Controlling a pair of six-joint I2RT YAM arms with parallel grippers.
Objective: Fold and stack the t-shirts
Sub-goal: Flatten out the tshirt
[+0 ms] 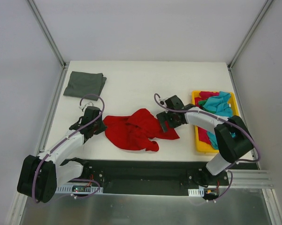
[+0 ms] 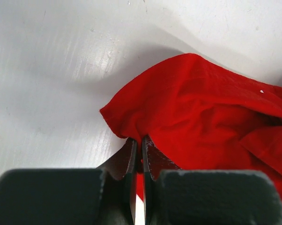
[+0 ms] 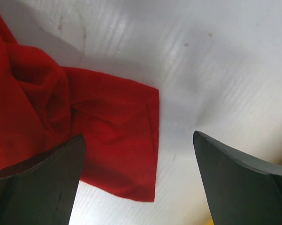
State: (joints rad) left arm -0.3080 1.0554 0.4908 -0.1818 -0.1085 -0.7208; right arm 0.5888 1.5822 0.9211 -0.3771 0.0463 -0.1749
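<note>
A bright red t-shirt (image 1: 136,130) lies crumpled on the white table near the front middle. My left gripper (image 1: 99,125) is at its left edge, shut on a pinch of the red cloth (image 2: 201,103), with the fingertips (image 2: 131,152) nearly together. My right gripper (image 1: 165,123) is open and empty above the shirt's right part, where a flat sleeve or hem (image 3: 117,140) lies between the wide-apart fingers (image 3: 61,173). A dark grey t-shirt (image 1: 86,84) lies folded at the back left. Turquoise (image 1: 220,104), pinkish-red (image 1: 204,95) and green (image 1: 202,103) shirts lie bunched in the tray.
A yellow plastic tray (image 1: 200,146) stands at the table's right side, under my right arm. Bare white table (image 1: 141,84) lies behind the red shirt. Frame posts and grey walls bound the table at the back corners.
</note>
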